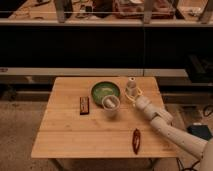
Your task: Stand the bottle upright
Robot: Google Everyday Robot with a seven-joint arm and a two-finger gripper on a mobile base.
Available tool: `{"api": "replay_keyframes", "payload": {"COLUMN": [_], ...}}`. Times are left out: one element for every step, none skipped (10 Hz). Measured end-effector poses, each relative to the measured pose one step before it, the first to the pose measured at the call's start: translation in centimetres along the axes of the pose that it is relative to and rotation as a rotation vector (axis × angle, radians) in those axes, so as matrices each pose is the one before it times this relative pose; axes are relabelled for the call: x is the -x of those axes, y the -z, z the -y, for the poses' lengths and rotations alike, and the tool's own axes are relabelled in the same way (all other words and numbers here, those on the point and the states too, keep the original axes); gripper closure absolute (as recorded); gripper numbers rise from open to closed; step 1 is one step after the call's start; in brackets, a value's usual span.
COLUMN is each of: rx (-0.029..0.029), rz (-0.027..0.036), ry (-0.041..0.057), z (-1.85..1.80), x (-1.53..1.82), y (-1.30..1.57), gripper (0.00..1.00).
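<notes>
The bottle [131, 85] is small and pale with a whitish cap. It looks upright near the far right of the wooden table [65, 135], just right of the green bowl [105, 91]. My gripper [134, 95] is directly in front of the bottle's lower part, raised above the table top. The white arm reaches in from the lower right. The white cup [110, 105] stands just left of the gripper, in front of the bowl.
A brown bar-shaped object [84, 105] lies left of the cup. A red elongated object [135, 140] lies near the table's front right edge, under the arm's path. A dark shelf wall runs behind the table.
</notes>
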Motion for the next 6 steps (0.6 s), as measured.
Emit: {"api": "replay_keyframes", "payload": {"rx": [0.00679,0.00691,-0.00012,-0.00229,-0.0048,-0.00222], "rz": [-0.00499,-0.00254,0.00111,0.00135,0.00218,0.00311], "ry": [-0.01111,-0.00733,-0.00329,-0.00325,-0.00279,-0.0036], "z": [-0.16,-0.209,0.044,0.12,0.2,0.092], "x": [0.031,0.058,0.12,0.131,0.133,0.204], "y": [0.224,0.265,0.033,-0.098,-0.186,-0.01], "gripper": [0.67,0.57,0.47,0.36,0.27,0.21]}}
